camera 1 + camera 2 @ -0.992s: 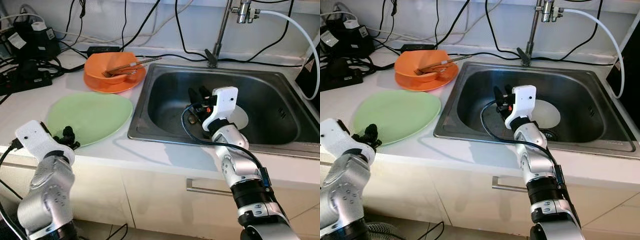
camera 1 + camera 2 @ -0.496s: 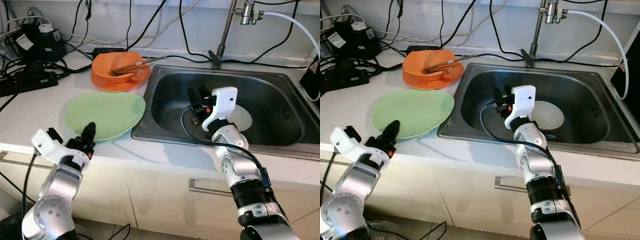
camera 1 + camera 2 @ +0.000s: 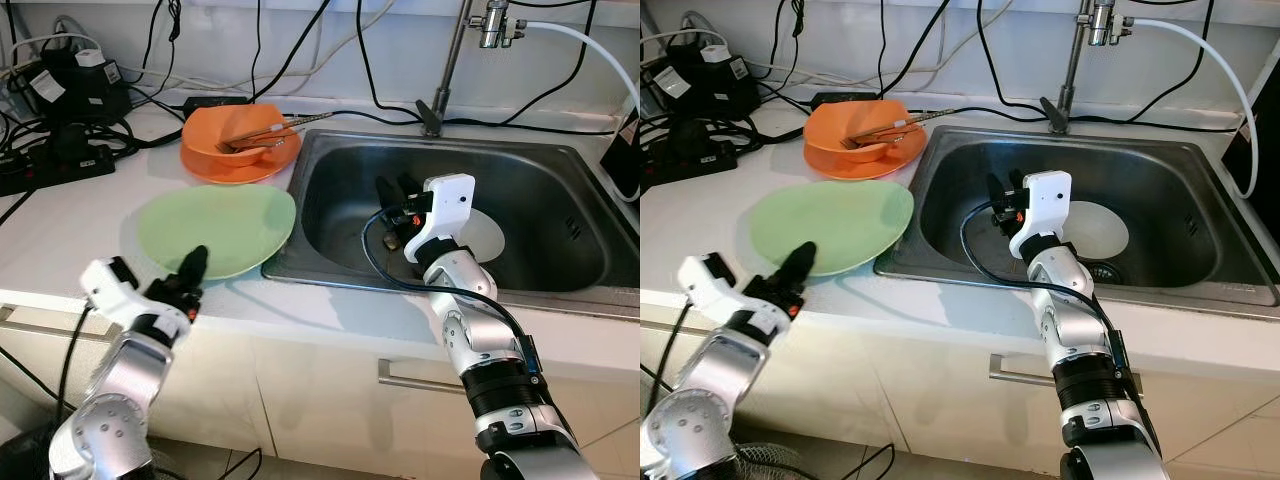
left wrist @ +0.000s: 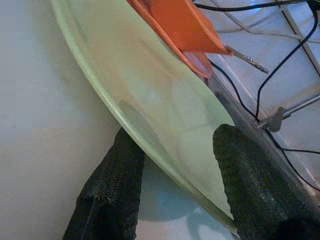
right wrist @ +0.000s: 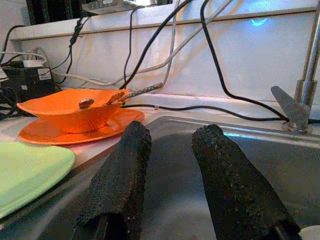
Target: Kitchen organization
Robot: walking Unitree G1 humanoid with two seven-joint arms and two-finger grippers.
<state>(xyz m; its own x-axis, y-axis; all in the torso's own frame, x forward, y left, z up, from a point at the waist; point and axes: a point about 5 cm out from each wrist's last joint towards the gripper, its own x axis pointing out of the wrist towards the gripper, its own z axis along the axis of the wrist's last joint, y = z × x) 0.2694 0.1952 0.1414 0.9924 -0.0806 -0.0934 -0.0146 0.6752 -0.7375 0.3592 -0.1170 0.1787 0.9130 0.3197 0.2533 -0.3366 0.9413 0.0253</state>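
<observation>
A pale green plate (image 3: 215, 228) lies flat on the white counter, left of the sink. My left gripper (image 3: 190, 272) is at its near rim. In the left wrist view its fingers (image 4: 115, 185) stand open with the plate's edge (image 4: 150, 125) running between them. An orange bowl (image 3: 238, 140) holding utensils sits on an orange plate (image 3: 215, 170) further back. My right gripper (image 3: 395, 190) hovers open inside the steel sink (image 3: 560, 170), nothing between its fingers (image 5: 125, 165). A white plate (image 3: 488, 238) lies on the sink floor behind it.
A tap (image 3: 445, 60) with a white hose rises behind the sink. Black cables and power bricks (image 3: 70, 90) crowd the back left of the counter. A dark object (image 3: 625, 165) stands at the right edge. The cabinet front with a handle (image 3: 400, 375) is below.
My left gripper has swung forward from the counter's front edge to the green plate's near rim. The camera shifted a little. The right arm has not moved.
</observation>
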